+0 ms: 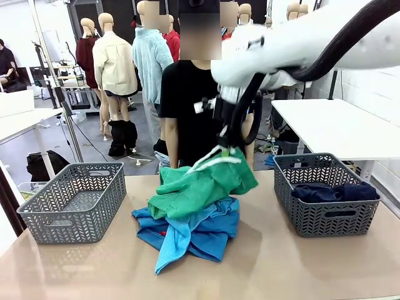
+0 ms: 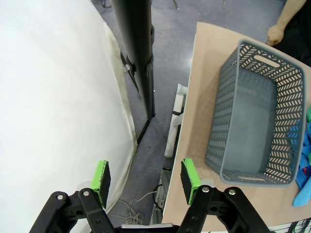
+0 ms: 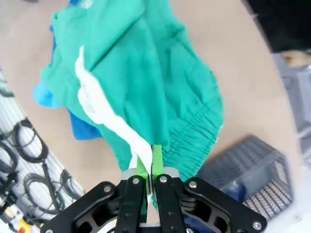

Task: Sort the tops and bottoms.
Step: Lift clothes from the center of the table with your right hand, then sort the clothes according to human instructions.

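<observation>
Front view showed the tan worktop (image 1: pixel 281 262), with a person (image 1: pixel 187 106) in a black top standing at its far edge. Two grey lattice baskets sat on it: the left basket (image 1: pixel 69 215) near the left end, and the right basket (image 1: pixel 325 219) holding the dark navy garment (image 1: pixel 331 190).

Between them lay the clothes heap. The green shorts (image 1: pixel 200 184) topped it, one end held up above the pile and the rest draped over the shirts. Beneath lay the medium blue shirt (image 1: pixel 209 240), with the turquoise shirt (image 1: pixel 178 240) spilling toward the near edge.

The right claw (image 3: pixel 149 165), reaching in above the heap, was pinched tight on the shorts' elastic waistband together with the white drawstring (image 3: pixel 104 114), as the right wrist view made plain. The left claw (image 2: pixel 145 167) hung with jaws wide, over the floor just off the worktop's edge near the left basket. A small red mark (image 1: pixel 164 233) showed on the blue shirt.
</observation>
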`<state>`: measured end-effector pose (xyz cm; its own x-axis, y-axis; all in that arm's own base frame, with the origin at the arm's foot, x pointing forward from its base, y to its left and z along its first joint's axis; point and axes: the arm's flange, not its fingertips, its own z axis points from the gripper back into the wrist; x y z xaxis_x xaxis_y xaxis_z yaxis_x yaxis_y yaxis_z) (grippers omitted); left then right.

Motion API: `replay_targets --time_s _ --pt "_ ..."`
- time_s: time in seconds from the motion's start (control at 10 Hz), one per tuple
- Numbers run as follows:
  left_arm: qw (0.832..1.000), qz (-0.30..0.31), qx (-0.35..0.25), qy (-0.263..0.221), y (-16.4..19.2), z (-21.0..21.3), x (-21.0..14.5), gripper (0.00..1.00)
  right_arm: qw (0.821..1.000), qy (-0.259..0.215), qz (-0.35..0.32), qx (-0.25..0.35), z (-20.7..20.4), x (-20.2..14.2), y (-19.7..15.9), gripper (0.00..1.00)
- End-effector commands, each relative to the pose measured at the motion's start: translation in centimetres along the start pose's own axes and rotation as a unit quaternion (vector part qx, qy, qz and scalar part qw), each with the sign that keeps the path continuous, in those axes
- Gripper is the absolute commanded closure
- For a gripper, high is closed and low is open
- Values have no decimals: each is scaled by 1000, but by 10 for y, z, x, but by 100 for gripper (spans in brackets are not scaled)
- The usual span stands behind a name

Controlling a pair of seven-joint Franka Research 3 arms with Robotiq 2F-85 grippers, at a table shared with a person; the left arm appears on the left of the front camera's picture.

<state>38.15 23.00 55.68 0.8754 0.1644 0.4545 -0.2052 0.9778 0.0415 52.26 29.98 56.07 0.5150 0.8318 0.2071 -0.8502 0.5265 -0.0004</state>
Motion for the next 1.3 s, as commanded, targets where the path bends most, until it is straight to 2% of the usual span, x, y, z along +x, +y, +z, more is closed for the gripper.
replay_targets --time_s 0.0,0.2,0.3,0.4,0.5,0.6,0.8,1.2 --pt "1000 7 0 3 1 1 1 24 997 -44 -33 -59 81 -2 16 100" --pt "1000 7 0 3 1 1 1 24 985 -138 -54 -88 172 -2 30 100" --pt "1000 7 0 3 1 1 1 24 977 -173 -63 -112 203 -2 41 100" --pt "1000 7 0 3 1 1 1 24 970 -203 -76 -109 232 -1 50 100" --pt "1000 7 0 3 1 1 1 24 964 -214 -101 -119 253 -3 62 100" --pt "1000 7 0 3 1 1 1 24 958 -233 -115 -122 270 -5 74 100" --pt "1000 7 0 3 1 1 1 24 953 -239 -135 -125 292 -7 89 100" --pt "1000 7 0 3 1 1 1 24 957 -239 -116 -115 289 -12 85 100"
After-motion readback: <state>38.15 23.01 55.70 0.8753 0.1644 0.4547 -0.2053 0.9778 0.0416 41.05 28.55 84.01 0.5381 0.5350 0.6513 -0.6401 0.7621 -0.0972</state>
